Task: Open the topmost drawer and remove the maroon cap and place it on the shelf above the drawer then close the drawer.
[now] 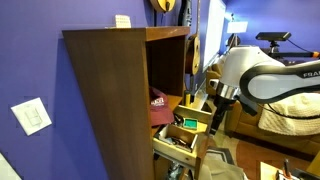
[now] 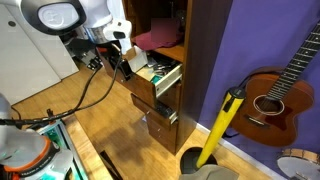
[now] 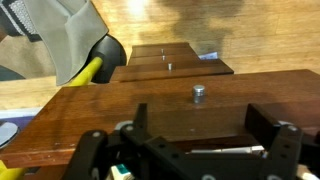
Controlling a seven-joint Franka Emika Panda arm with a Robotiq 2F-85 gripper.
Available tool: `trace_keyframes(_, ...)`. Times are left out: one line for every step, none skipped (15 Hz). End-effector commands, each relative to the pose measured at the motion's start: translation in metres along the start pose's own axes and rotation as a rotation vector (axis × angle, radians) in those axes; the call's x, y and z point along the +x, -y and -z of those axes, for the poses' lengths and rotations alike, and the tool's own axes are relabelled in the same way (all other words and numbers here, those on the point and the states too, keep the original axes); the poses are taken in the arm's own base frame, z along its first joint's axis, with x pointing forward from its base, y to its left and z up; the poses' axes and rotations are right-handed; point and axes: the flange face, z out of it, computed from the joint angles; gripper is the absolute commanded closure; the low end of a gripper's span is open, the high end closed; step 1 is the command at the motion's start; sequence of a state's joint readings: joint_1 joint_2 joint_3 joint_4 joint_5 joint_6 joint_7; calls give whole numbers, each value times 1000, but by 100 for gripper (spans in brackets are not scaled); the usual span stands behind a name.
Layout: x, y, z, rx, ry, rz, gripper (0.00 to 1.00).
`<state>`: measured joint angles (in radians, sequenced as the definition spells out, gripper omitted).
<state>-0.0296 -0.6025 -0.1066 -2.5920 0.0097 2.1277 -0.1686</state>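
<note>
- Maroon cap (image 1: 158, 100): lies on the shelf (image 1: 172, 104) inside the open-fronted compartment of the tall brown cabinet (image 1: 110, 100), directly above the pulled-out drawer. White lettering shows on its front. It is also visible in an exterior view (image 2: 152, 40), resting on the same board and clear of the arm.
- Topmost drawer (image 1: 190, 125): pulled out from the cabinet, pale inner sides exposed. Small mixed items lie inside, too small to identify. In an exterior view (image 2: 163, 80) the brown front faces the room.
- Fingers (image 3: 270, 125): spread apart and holding nothing. The wrist view shows one on each side of the frame, with the drawer front between and beyond them.
- Knob (image 3: 199, 93): small metal stud on the drawer front, ahead of the fingers and roughly centred between them. Cannot tell whether anything touches the wood.
- Arm: in both exterior views the wrist is close to the outer edge of the drawer front, above the level of the shelf.
- Lower drawers (image 3: 170, 65): shut, except the one just below the top, which is partly out; their knobs in line below the top one.
- Yellow handle (image 2: 225, 125): stands beside the cabinet, with a guitar (image 2: 275, 95) near it against the purple wall.
</note>
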Motion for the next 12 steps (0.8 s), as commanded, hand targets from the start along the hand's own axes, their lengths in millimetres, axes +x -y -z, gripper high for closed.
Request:
trace_keyframes(9,-3,-9,-34,-50,-60,0)
trace_keyframes(12,-2,-10,-44,-72,-69,0)
trace_keyframes(15,-2,-12,-48,-85,-81,0)
trace_keyframes(18,-3,-13,-53,-98,-97,0)
trace_keyframes(21,-3,-14,-56,-112,-111,0)
trace_keyframes(24,-3,-15,-56,-127,-125,0)
trace_keyframes(27,-4,-16,-58,-134,-151,0)
trace_keyframes(29,-5,-16,-58,-147,-165,0)
trace_keyframes(31,-5,-18,-61,-156,-182,0)
trace_keyframes(34,-6,-18,-59,-167,-194,0)
trace_keyframes(36,-6,-19,-57,-177,-203,0)
trace_keyframes(38,-7,-20,-58,-188,-212,0)
